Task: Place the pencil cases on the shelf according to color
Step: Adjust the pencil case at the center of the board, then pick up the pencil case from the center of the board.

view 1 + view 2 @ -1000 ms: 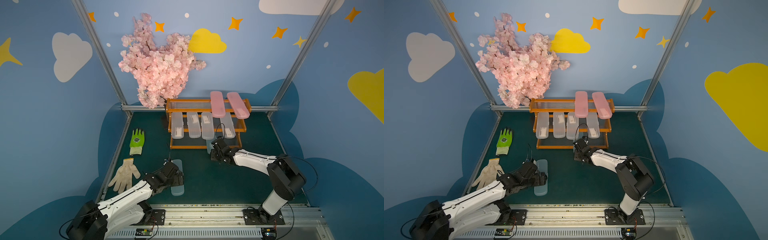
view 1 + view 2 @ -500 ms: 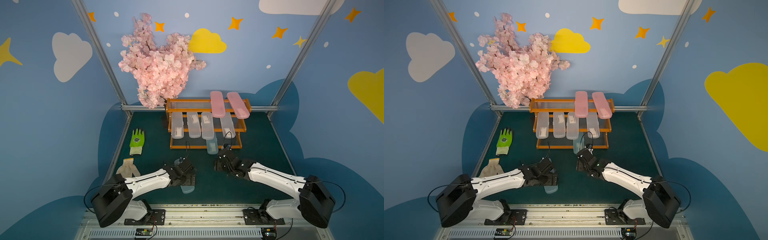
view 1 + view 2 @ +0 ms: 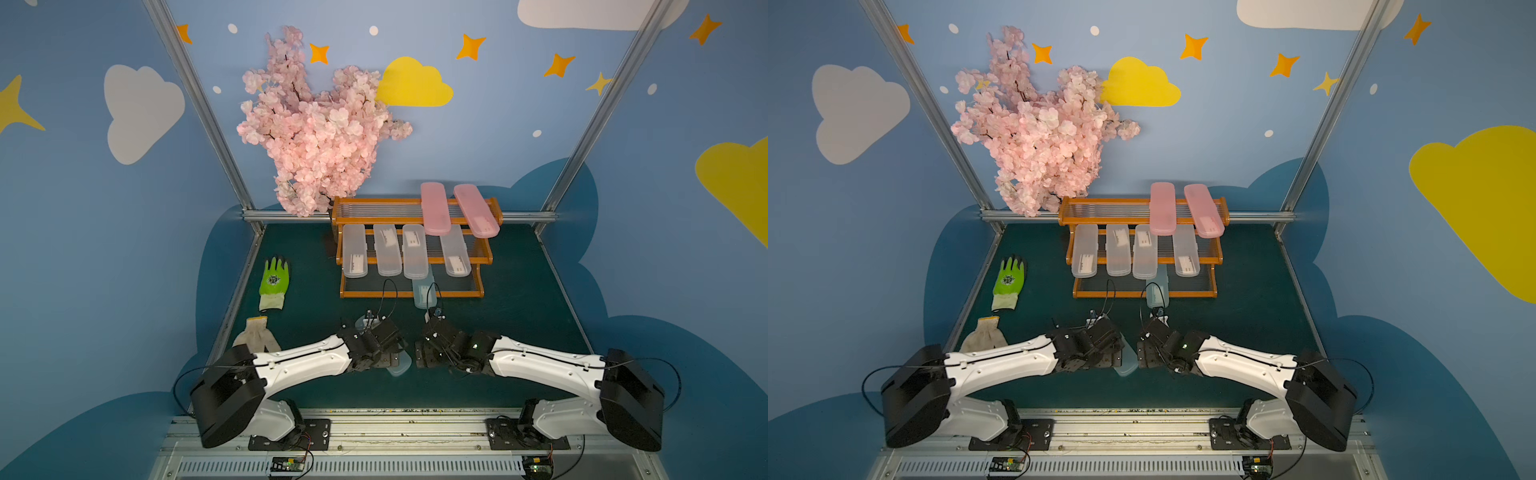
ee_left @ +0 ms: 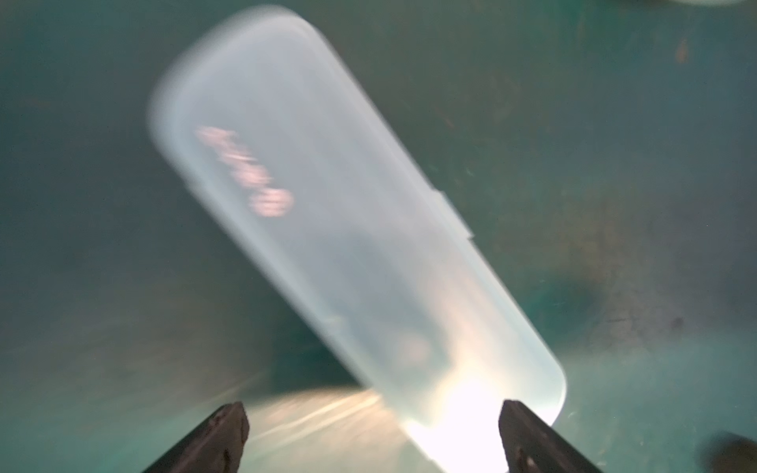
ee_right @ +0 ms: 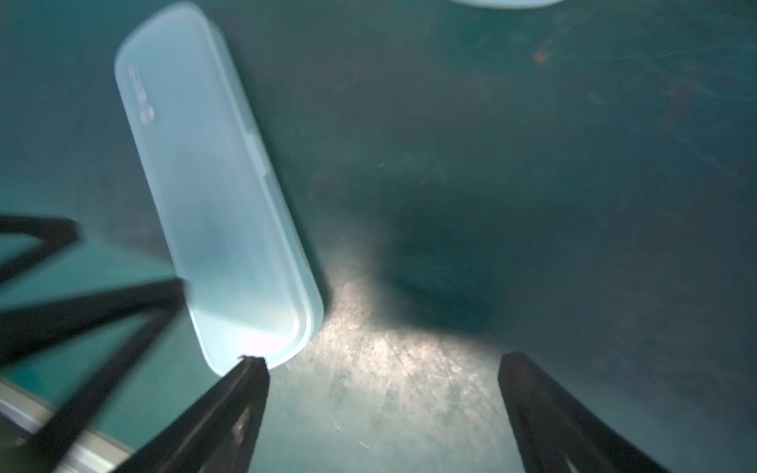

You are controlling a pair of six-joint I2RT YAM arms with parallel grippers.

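The shelf (image 3: 411, 294) (image 3: 1144, 294) stands at the back, with two pink pencil cases (image 3: 435, 208) on its top tier and several clear ones (image 3: 386, 255) on the middle tier. A pale blue case (image 3: 424, 291) (image 3: 1157, 293) lies on the bottom tier, its end over the front rail. Another pale blue case (image 3: 400, 365) (image 3: 1126, 368) (image 4: 348, 229) (image 5: 213, 184) lies flat on the green mat. My left gripper (image 3: 388, 359) (image 4: 379, 430) hangs open over its near end. My right gripper (image 3: 424, 353) (image 5: 385, 389) is open and empty just beside that case.
A green glove (image 3: 274, 282) and a beige glove (image 3: 255, 336) lie at the mat's left edge. A pink blossom branch (image 3: 316, 133) overhangs the shelf's left end. The metal base rail (image 3: 374, 419) runs along the front. My two wrists nearly meet at mid-mat.
My right gripper opened, left a pale blue case on the bottom tier and drew back to mid-mat. My left arm swung right, and the other blue case moved right with it.
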